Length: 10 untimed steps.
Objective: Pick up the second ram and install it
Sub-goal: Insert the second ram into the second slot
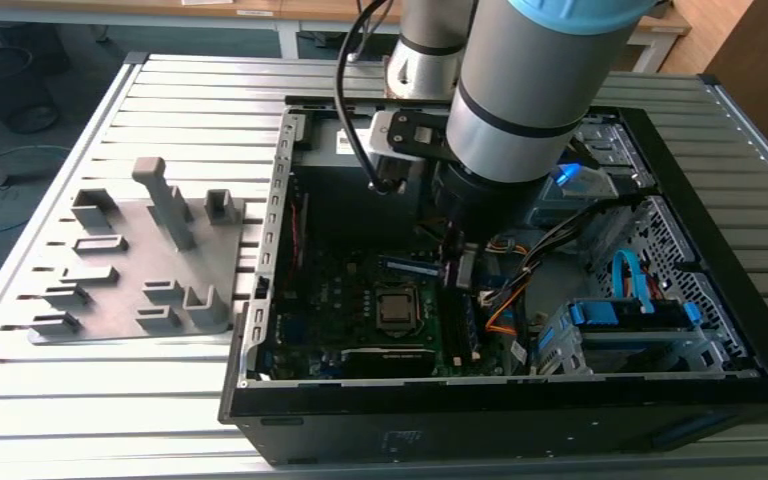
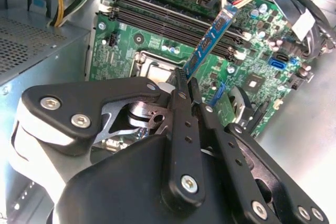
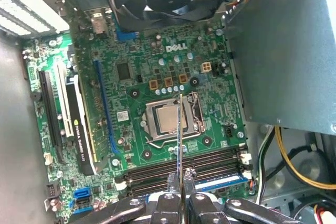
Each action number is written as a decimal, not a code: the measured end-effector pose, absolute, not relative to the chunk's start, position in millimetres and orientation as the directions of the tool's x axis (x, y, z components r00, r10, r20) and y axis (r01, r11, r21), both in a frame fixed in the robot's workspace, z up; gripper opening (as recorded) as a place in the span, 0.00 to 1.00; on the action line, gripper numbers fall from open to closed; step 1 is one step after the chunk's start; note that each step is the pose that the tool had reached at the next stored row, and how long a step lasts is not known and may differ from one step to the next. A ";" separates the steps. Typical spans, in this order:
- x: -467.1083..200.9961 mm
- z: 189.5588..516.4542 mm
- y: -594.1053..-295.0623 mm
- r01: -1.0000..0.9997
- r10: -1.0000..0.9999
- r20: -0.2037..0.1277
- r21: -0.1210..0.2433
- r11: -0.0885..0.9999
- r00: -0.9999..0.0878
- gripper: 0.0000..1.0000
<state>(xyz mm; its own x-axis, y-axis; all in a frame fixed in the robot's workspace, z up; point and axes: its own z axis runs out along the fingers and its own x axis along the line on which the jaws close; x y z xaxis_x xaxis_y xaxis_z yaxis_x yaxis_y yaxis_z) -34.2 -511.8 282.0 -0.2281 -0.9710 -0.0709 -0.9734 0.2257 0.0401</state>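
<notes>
We are gripping the memory stick point(image 2: 210, 40) over the open computer case point(image 1: 491, 405).
Our gripper's point(image 2: 187, 81) fingers point(image 2: 182, 111) are clamping tight on one end of the blue-green stick, its far end pointing at the long dark slots point(image 2: 168, 17) on the green board point(image 3: 215, 85); whether it is touching them we cannot tell. In the first wrist view it is showing edge-on, and in the exterior view it is standing out to the left of the fingers.
</notes>
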 end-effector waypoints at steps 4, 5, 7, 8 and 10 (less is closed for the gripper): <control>-34.2 282.0 -511.8 -0.967 -0.965 -0.071 0.040 0.250 -0.252 0.14; -34.1 282.0 -511.8 -0.966 -0.964 -0.071 0.040 0.256 -0.258 0.14; -34.2 282.0 -511.8 -0.962 -0.960 -0.071 0.040 0.269 -0.271 0.14; -34.2 282.0 -511.8 -0.961 -0.958 -0.071 0.040 0.275 -0.277 0.14; -34.1 282.0 -511.8 -0.957 -0.954 -0.071 0.040 0.288 -0.291 0.14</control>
<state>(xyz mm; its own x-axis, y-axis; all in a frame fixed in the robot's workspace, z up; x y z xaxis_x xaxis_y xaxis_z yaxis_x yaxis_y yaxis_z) -34.1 -511.8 282.0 -0.2907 -0.9542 -0.0709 -0.9567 0.2884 0.0401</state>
